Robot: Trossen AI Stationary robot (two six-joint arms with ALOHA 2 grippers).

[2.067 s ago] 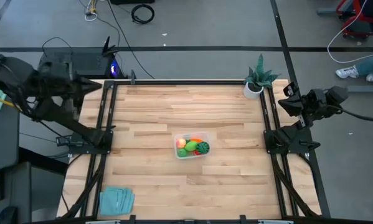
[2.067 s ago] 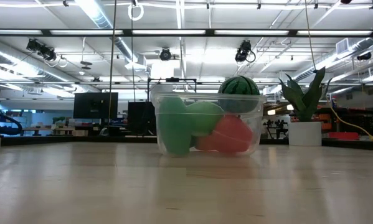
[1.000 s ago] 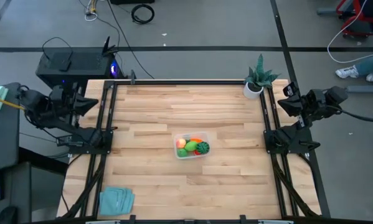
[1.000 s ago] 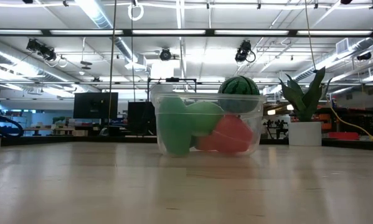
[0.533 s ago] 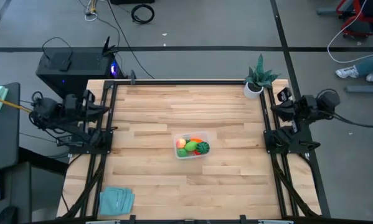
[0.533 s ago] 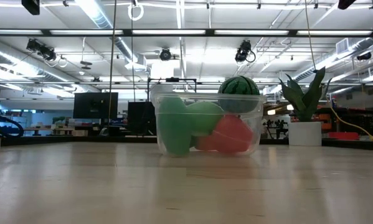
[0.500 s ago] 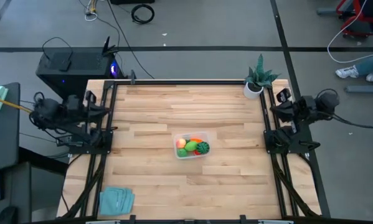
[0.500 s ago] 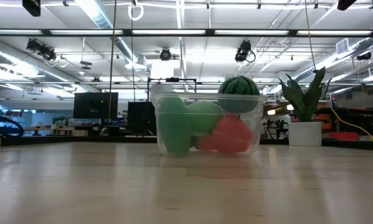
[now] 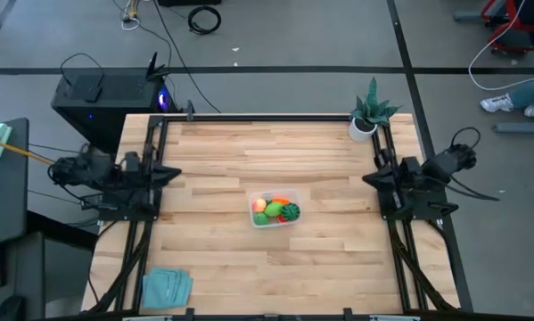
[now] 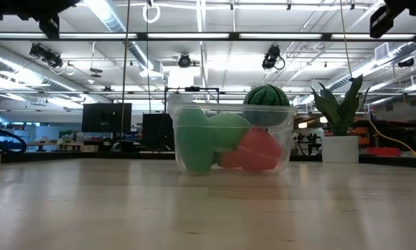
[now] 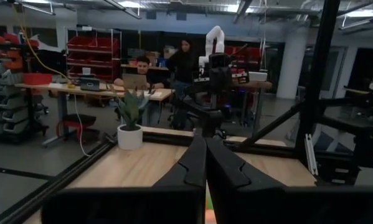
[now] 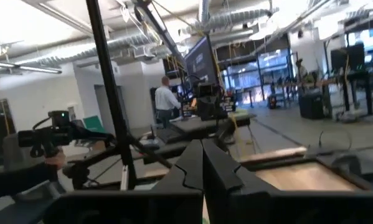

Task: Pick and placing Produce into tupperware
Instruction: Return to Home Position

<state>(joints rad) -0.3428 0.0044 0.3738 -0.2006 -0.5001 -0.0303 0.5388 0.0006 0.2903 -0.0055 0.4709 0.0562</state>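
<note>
A: The table (image 9: 249,152) is pale plank wood inside dark frame rails and fills the frame's centre. Arms?
B: The left gripper (image 11: 206,149) is at the mid-left edge and the right gripper (image 12: 202,152) at the mid-right edge. Both are clenched tip to tip, with nothing between the dark fingers.
A: And the tupperware (image 9: 274,211)?
B: Just below frame centre. Clear thin plastic, rounded corners. Folded teal cloth (image 9: 167,287) at lower left. Spiky potted plant (image 9: 367,114) in a white pot at upper right.
A: The Produce (image 9: 273,210)?
B: All inside the tupperware: striped ball (image 10: 267,97) on top, smooth green pieces (image 10: 208,135), red piece (image 10: 260,151), peach ball (image 9: 259,205), orange carrot (image 9: 283,201).
</note>
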